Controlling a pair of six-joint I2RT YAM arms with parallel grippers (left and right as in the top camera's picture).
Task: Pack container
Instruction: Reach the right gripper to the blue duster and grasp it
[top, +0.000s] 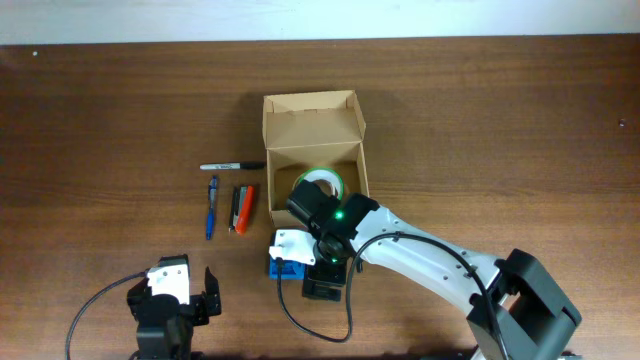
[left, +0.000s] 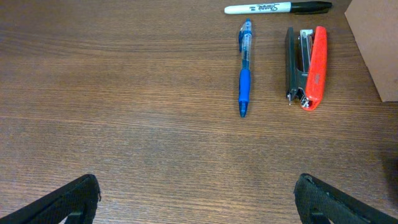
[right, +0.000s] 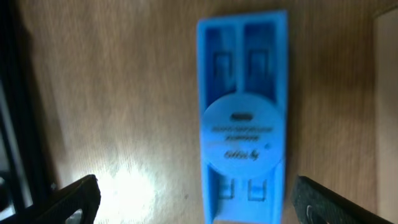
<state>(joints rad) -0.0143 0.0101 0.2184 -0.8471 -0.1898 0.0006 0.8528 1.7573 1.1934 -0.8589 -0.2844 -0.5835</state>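
Note:
The container (top: 314, 150), a tan cardboard box, stands open at the table's middle with its lid flap up at the back. A roll of tape (top: 322, 183) lies inside it. My right gripper (top: 300, 265) hangs low just in front of the box over a flat blue plastic case (top: 284, 268). In the right wrist view the blue case (right: 244, 118) lies on the wood between the open fingers (right: 78, 196), nearer the right one, and nothing is gripped. My left gripper (top: 175, 292) rests open at the front left, holding nothing.
Left of the box lie a black marker (top: 232, 165), a blue pen (top: 212, 207) and an orange-and-black stapler (top: 243, 208). In the left wrist view the pen (left: 244, 68), stapler (left: 306, 67) and marker (left: 277, 8) lie ahead. The right arm crosses the front right.

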